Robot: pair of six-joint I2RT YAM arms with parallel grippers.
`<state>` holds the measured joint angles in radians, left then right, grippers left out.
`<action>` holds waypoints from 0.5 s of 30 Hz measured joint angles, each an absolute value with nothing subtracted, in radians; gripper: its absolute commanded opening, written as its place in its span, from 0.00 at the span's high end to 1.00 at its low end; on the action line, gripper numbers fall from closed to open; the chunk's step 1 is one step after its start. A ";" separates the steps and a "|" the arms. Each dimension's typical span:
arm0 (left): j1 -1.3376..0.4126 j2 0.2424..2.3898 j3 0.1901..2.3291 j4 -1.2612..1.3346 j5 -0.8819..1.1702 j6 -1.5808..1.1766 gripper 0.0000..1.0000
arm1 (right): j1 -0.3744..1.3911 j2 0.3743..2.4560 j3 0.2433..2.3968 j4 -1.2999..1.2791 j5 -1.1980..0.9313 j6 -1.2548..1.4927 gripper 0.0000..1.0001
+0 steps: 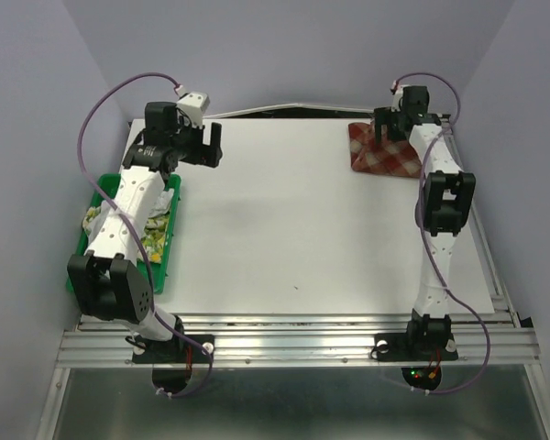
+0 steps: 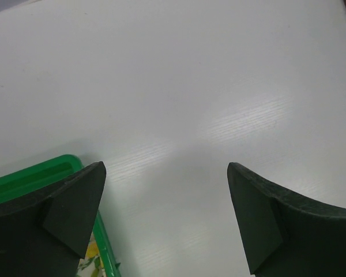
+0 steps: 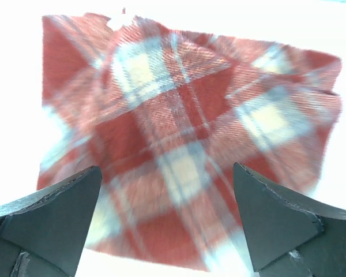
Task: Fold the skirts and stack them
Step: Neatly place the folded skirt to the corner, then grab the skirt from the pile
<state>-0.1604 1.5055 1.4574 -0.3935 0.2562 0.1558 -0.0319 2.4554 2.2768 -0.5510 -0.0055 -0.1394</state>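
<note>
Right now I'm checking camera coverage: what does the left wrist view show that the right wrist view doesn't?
Only the left wrist view: a corner of the green tray, with a bit of the fruit-print skirt inside. Only the right wrist view: the plaid skirt, spread on the table. Both: the arm's own tool, left tool and right tool, open and empty, above the table. A red speck at the left view's corner is too small to identify.
</note>
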 measured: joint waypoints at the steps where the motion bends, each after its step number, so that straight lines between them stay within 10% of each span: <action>1: -0.138 1.508 1.483 -0.413 0.259 0.156 0.02 | -0.032 2.430 2.277 -0.567 -0.017 -0.139 0.00; 15: 0.297 1.498 1.483 -0.597 0.067 0.398 0.19 | 0.007 1.691 1.822 -0.622 -0.329 -0.146 0.00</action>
<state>0.2970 1.4979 1.4830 -0.5968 0.0673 0.3985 0.0067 1.6905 1.8221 -0.6224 -0.3294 -0.1455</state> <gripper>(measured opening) 0.800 0.999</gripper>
